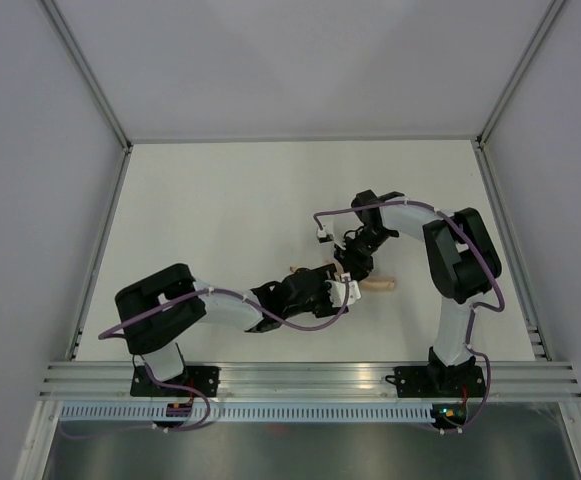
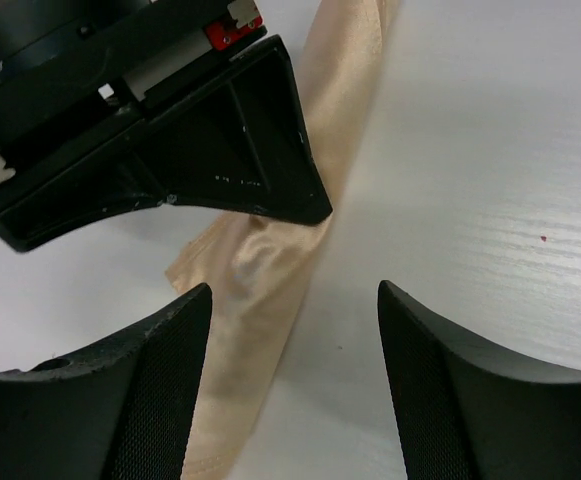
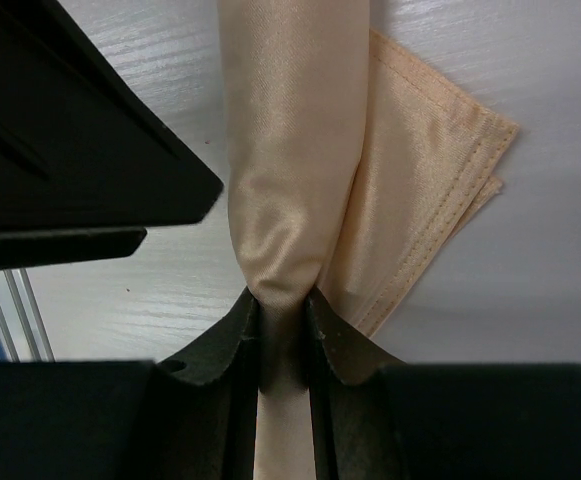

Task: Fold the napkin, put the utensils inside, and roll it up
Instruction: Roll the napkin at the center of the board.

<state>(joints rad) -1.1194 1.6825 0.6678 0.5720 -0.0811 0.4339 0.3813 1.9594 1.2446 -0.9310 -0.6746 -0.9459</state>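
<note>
The napkin (image 1: 377, 285) lies rolled into a slim tan tube on the white table, mostly hidden under both grippers in the top view. My right gripper (image 3: 282, 312) is shut on the roll (image 3: 290, 150), pinching it between its fingertips; a loose hemmed corner (image 3: 435, 190) sticks out to the right of the roll. My left gripper (image 2: 293, 300) stands open low over the table. The roll (image 2: 260, 270) passes by its left finger (image 2: 150, 380), touching neither pad as far as I can see. The utensils are hidden from view.
The left gripper's black body (image 3: 70, 170) sits close beside the right fingers. Grey enclosure walls (image 1: 40, 150) ring the table, and an aluminium rail (image 1: 300, 380) runs along the near edge between the arm bases.
</note>
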